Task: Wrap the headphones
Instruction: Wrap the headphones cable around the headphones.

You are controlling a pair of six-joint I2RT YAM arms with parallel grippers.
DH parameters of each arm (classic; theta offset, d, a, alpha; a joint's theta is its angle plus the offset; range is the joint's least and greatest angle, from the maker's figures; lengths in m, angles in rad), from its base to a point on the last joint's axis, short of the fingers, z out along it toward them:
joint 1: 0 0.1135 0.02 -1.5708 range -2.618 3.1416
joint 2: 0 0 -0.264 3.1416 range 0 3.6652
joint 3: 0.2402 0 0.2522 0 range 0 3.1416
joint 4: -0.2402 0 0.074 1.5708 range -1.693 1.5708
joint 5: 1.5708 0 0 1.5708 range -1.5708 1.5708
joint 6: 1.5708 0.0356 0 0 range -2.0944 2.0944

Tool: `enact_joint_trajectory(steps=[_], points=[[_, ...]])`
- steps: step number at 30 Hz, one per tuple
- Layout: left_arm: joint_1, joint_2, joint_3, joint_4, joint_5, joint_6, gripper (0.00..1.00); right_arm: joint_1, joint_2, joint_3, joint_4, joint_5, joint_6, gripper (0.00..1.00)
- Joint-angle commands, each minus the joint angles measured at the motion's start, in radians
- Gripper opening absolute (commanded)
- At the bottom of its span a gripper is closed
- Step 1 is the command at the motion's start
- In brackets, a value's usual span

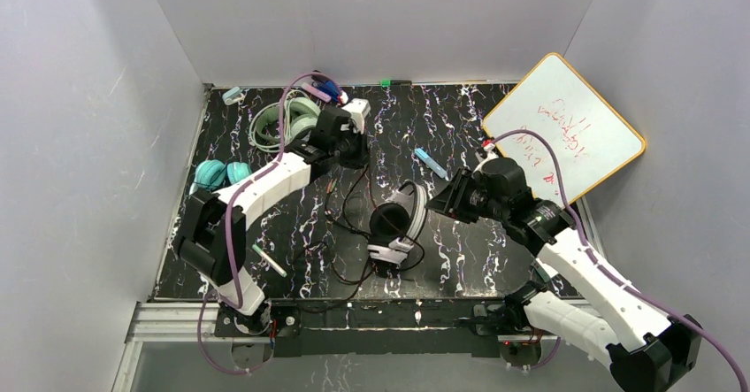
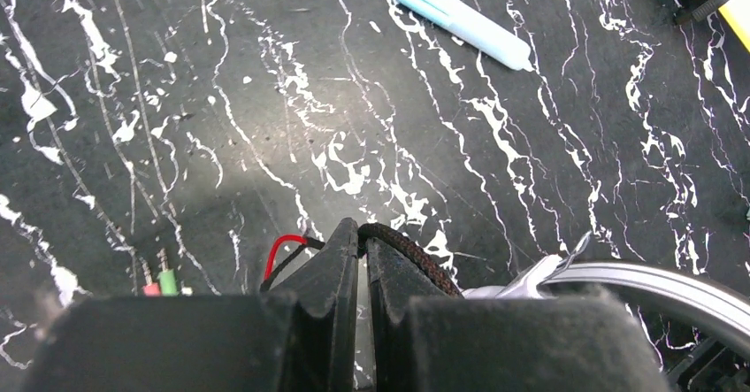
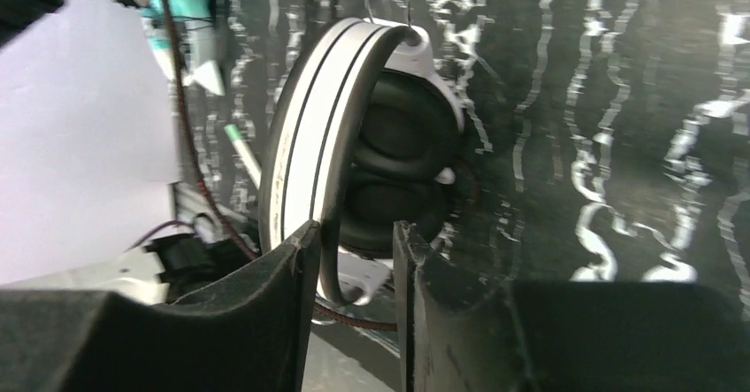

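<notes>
Both hands are busy: left hand [image 2: 361, 234] clenched on the thin black cable [image 2: 412, 249], right hand [image 3: 355, 233] released, fingers beside the band of the black-and-white headphones [image 3: 398, 144]. Unsupported, they could topple and snag the cable.

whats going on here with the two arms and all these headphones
The left gripper is shut on the thin black cable of the black-and-white headphones, which sit mid-table. The right gripper is at their headband with its jaws apart, so the band is not clamped. The cable lies loose on the table, not yet wrapped. The mint-green headphones and teal headphones lie off to the left.
</notes>
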Motion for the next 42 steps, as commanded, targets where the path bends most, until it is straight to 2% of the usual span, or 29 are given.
enact_joint_trajectory(steps=[1, 4, 6, 10, 18, 26, 27, 30, 31, 33, 37, 40, 42], points=[[-0.048, 0.028, 0.055, 0.005, -0.047, 0.017, 0.0, 0.0, -0.001, 0.104, -0.273, 0.139, -0.138, 0.45], [-0.08, 0.055, 0.075, 0.005, -0.06, 0.021, 0.0, -0.002, 0.033, 0.174, -0.364, 0.193, -0.156, 0.52], [-0.095, 0.073, 0.087, 0.008, -0.064, 0.023, 0.0, 0.0, 0.059, 0.22, -0.414, 0.219, -0.164, 0.6], [-0.121, 0.107, 0.108, 0.011, -0.063, 0.027, 0.0, 0.0, 0.063, 0.247, -0.455, 0.293, -0.164, 0.71], [-0.153, 0.167, 0.133, 0.022, -0.025, 0.023, 0.0, -0.001, 0.072, 0.324, -0.456, 0.376, -0.171, 0.76], [-0.169, 0.164, 0.094, 0.044, 0.04, -0.012, 0.0, -0.001, 0.246, 0.472, -0.4, 0.331, -0.244, 0.77], [-0.169, 0.149, 0.079, 0.046, 0.043, -0.018, 0.0, -0.003, 0.258, 0.48, -0.4, 0.325, -0.237, 0.8], [-0.17, 0.094, 0.042, 0.048, 0.052, -0.026, 0.0, -0.002, 0.277, 0.481, -0.396, 0.317, -0.168, 0.96], [-0.172, 0.075, 0.03, 0.047, 0.055, -0.026, 0.0, -0.002, 0.281, 0.477, -0.396, 0.319, -0.131, 0.98], [-0.173, 0.037, 0.003, 0.045, 0.065, -0.035, 0.0, -0.002, 0.299, 0.479, -0.439, 0.357, 0.018, 0.99], [-0.189, -0.034, -0.048, 0.041, 0.077, -0.055, 0.0, -0.003, 0.378, 0.572, -0.648, 0.418, 0.284, 0.98], [-0.202, -0.085, -0.074, 0.03, 0.082, -0.068, 0.0, -0.002, 0.402, 0.611, -0.729, 0.414, 0.395, 0.97], [-0.212, -0.11, -0.088, 0.023, 0.09, -0.078, 0.0, -0.003, 0.394, 0.601, -0.723, 0.392, 0.423, 0.95]])
